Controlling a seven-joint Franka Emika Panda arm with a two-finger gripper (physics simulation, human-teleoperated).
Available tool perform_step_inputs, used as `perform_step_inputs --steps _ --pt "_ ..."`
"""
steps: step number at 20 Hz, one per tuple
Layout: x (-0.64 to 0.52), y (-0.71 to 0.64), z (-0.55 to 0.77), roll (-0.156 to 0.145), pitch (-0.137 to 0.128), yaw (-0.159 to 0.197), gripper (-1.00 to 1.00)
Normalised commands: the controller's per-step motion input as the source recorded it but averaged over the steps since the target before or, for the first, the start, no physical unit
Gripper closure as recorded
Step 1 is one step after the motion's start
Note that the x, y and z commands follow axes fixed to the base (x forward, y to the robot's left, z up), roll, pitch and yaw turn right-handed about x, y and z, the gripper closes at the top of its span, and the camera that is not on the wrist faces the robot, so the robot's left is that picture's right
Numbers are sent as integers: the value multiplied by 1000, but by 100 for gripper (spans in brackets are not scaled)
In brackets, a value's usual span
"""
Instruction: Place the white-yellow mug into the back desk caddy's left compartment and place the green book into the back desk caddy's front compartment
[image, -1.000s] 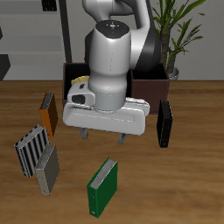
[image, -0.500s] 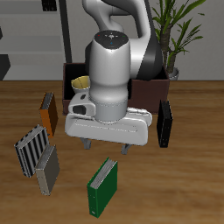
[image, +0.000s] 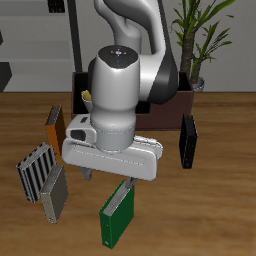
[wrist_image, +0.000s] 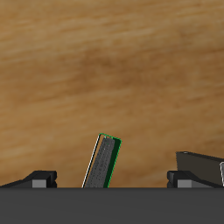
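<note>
Green book (image: 117, 215): one, on table | orange book (image: 55, 128): one | black book (image: 188, 141): one | gripper (image: 105, 180): jaws apart, holding nothing

Soft, even simulator light falls on your table (image: 225, 215) from above, leaving only faint shadows beside the green book (image: 117, 215). No glare or motion blur; both renders are coarse, the wood grain smeared in your wrist view.
</note>
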Motion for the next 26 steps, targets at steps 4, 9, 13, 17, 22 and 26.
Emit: perform_step_inputs --steps 4,9,13,17,22,26 --pt "91 -91 -135 -11 15 -35 -100" --pt "4 92 -299 27 16 -15 -100" --pt "-43 36 -285 8 6 -29 -100" --pt "-33 -58 -223 -13 -13 -23 -100" --pt "-35 -11 -170 -2 -16 -29 -100" --pt "-44 -5 -138 -24 -15 17 -100"
